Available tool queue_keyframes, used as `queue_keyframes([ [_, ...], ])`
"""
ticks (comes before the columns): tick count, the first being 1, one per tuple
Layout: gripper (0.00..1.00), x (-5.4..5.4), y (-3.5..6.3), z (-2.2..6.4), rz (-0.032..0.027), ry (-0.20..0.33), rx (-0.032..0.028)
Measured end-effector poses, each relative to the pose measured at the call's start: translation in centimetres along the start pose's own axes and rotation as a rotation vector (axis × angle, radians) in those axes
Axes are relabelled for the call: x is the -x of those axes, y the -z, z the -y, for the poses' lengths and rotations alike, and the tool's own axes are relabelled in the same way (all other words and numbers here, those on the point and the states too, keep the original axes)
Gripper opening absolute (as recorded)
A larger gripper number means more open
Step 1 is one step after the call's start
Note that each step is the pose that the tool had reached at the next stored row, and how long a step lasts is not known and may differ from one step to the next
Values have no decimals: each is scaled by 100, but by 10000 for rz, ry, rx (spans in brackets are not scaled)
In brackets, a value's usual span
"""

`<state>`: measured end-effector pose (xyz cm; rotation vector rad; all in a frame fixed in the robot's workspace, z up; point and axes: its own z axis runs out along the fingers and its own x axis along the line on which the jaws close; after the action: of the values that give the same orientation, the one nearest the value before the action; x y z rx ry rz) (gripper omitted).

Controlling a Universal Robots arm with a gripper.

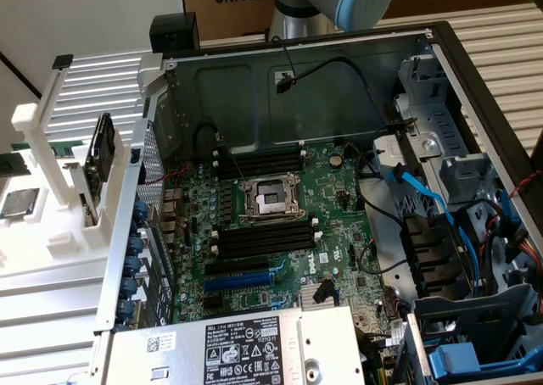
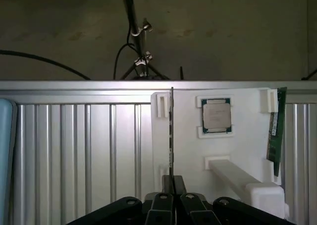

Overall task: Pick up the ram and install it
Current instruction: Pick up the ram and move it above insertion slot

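Black-fingered, my gripper (image 2: pixel 173 185) clamps the long thin green ram stick (image 2: pixel 171 136) edge-on, likely to keep it straight; beyond stands a white plastic holder (image 2: pixel 188 150).

The open computer case (image 1: pixel 254 88) sits on the counter (image 1: pixel 51 317), with the motherboard (image 1: pixel 339 224) lying inside it. The processor socket (image 1: pixel 271 200) lies between two banks of memory slots (image 1: pixel 263 237), and the power supply (image 1: pixel 229 347) is in front of them. Outside the case, on the exterior view's left, a rack (image 1: pixel 51 173) carries an upright memory stick (image 1: pixel 102 156) and a processor chip (image 1: pixel 19 203). In the wrist view the ram (image 2: pixel 171 131) stands edge-on, clamped in the hand (image 2: pixel 173 183).
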<state>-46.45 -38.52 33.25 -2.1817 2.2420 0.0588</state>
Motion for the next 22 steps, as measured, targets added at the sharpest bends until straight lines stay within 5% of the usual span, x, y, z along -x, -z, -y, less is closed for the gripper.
queue_keyframes([
  [6,12,6,156,2,-54,-302,-45],
  [13,12,11,233,90,-108,-342,-269],
  [15,12,16,292,201,-116,-340,-314],
  [18,12,23,359,398,-116,-340,-315],
  [22,12,25,432,557,-115,-340,-316],
])
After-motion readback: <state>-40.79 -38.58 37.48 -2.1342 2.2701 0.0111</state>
